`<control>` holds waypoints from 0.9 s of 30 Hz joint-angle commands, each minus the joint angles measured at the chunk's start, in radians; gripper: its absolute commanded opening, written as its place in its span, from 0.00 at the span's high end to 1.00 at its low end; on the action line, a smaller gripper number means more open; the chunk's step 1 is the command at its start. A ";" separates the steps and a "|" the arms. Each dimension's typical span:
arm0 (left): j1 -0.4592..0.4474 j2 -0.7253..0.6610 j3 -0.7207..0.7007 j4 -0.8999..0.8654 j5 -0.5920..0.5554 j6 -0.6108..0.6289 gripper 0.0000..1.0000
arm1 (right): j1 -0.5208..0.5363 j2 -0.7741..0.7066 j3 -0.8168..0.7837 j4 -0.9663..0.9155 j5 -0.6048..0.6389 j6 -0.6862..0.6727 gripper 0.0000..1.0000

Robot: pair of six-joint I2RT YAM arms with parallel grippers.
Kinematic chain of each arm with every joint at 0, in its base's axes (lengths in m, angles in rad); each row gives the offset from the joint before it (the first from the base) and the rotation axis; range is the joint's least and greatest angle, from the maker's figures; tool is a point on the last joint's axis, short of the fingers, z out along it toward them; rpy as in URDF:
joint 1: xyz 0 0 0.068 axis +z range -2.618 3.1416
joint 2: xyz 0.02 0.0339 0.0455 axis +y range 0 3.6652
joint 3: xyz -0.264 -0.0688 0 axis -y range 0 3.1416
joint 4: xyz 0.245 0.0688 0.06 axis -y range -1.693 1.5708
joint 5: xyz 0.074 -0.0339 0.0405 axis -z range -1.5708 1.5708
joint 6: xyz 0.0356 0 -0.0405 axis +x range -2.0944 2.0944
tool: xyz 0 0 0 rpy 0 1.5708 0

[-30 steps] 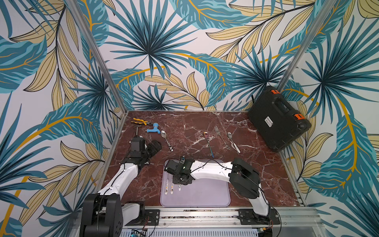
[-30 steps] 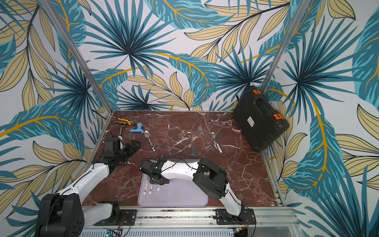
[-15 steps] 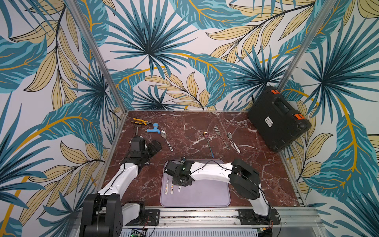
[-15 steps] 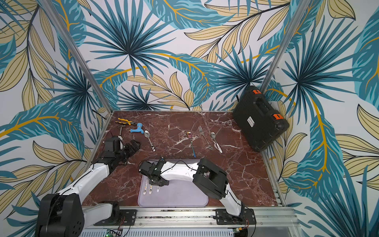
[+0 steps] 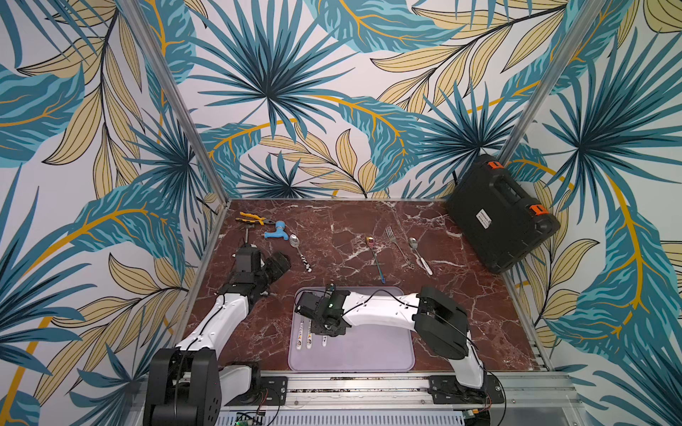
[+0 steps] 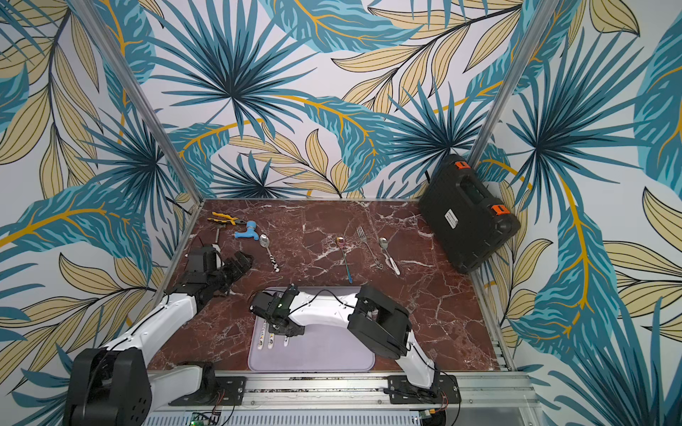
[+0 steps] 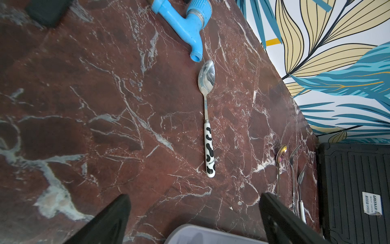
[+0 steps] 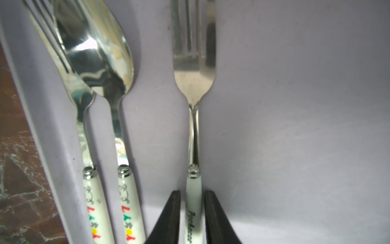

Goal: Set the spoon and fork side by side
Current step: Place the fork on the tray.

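On the lilac tray [image 5: 369, 354] lie three pieces of cutlery, parallel and close to its left rim: a fork [image 8: 63, 63] and a spoon [image 8: 99, 52] with coloured lettering on white handles, then a second fork [image 8: 194, 80] with a white handle. My right gripper [image 8: 192, 196] straddles that second fork's handle, jaws slightly parted with a thin gap on each side; the fork rests flat on the tray. In both top views the right gripper [image 5: 324, 324] [image 6: 280, 317] hides the heads. My left gripper [image 7: 195, 202] [image 5: 275, 263] is wide open and empty, facing a cow-patterned spoon [image 7: 207, 118].
On the marble at the back left lie yellow pliers [image 5: 251, 218] and a blue tap [image 5: 275, 230]. Further right are an iridescent spoon [image 5: 374, 258], a steel fork [image 5: 398, 247] and a white-handled spoon [image 5: 419, 254]. A black case [image 5: 498, 217] leans in the right corner.
The right jaws have parted a little from the fork handle they were shut on. The right wrist has shifted slightly over the tray. The left arm has not moved.
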 commanded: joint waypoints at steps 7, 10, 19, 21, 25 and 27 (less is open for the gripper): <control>0.008 -0.026 -0.014 -0.005 0.002 0.005 0.00 | 0.005 -0.046 0.004 -0.098 0.063 -0.027 0.53; 0.008 -0.025 -0.015 -0.006 0.000 0.005 0.00 | 0.004 -0.070 0.013 -0.128 0.097 -0.047 0.51; 0.007 -0.023 -0.015 -0.005 -0.001 0.006 0.00 | -0.047 -0.179 0.012 -0.217 0.205 -0.146 0.49; 0.007 -0.023 -0.015 -0.002 0.000 0.008 0.00 | -0.074 -0.210 0.007 -0.236 0.229 -0.192 0.49; 0.008 -0.022 -0.014 -0.003 0.004 0.009 0.00 | -0.154 -0.285 -0.046 -0.215 0.248 -0.299 0.49; 0.007 -0.022 -0.014 -0.002 0.002 0.009 0.00 | -0.212 -0.319 -0.080 -0.190 0.234 -0.357 0.49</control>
